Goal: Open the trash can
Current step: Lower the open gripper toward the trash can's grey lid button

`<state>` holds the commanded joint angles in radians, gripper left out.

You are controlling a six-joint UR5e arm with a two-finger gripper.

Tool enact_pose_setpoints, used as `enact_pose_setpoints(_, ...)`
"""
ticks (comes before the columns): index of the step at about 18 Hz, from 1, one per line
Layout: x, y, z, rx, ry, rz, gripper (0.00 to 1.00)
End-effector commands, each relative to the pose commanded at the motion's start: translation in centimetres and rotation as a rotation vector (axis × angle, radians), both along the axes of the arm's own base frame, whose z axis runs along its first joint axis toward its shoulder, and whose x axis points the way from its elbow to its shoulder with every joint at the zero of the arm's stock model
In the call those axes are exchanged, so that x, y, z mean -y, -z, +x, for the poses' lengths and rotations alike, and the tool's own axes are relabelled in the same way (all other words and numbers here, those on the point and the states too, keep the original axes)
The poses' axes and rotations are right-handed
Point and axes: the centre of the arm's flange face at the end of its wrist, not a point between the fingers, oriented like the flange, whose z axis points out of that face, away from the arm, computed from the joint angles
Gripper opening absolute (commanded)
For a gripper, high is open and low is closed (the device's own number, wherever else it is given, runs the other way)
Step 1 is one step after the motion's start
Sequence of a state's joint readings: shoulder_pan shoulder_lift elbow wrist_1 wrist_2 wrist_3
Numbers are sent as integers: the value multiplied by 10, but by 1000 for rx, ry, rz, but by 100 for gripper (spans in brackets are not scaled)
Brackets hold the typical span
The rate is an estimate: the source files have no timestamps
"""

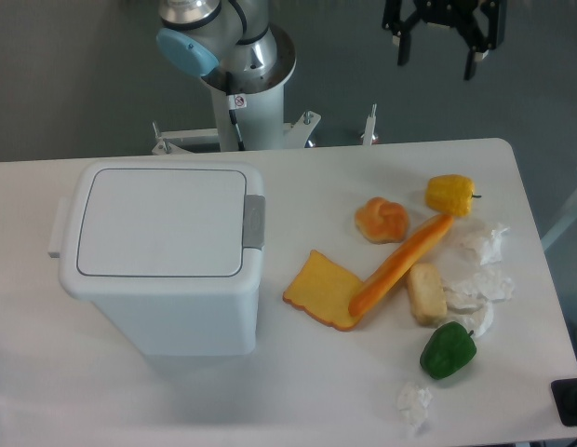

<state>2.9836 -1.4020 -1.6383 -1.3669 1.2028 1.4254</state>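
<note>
1. the black two-finger gripper hangs at the top edge of the view, beyond the far edge of the white table, its jaws spread wide apart with nothing between them.
2. closest below the jaws, on the table's right half, sit a small yellow bell pepper and a round orange-tan bread roll, near each other but apart.
3. a long orange carrot-like stick runs diagonally from just beside the yellow pepper down toward the left, its lower end lying over a flat yellow wedge of cheese-like toast.
4. just right of the stick is a pale beige bread chunk, touching a cluster of crumpled white paper scraps.
5. farther from the jaws, near the front right, lies a glossy green bell pepper, with one more crumpled white paper wad beside it toward the front edge.
6. the large white rectangular plastic trash can stands well to the left of and below the jaws, on the table's left half; its flat lid is down, and the small grey push tab sits on its right edge, facing the food.
7. the grey robot arm base with a light blue cap stands behind the can, left of the jaws.
</note>
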Motion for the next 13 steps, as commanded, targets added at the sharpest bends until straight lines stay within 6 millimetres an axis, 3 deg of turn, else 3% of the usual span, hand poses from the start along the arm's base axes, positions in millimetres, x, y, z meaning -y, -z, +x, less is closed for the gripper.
enact_pose_setpoints(6,-14,-8,-4,92,-167,202,100)
enact_pose_setpoints(13,-24,-10,-4,154,-263,272,100)
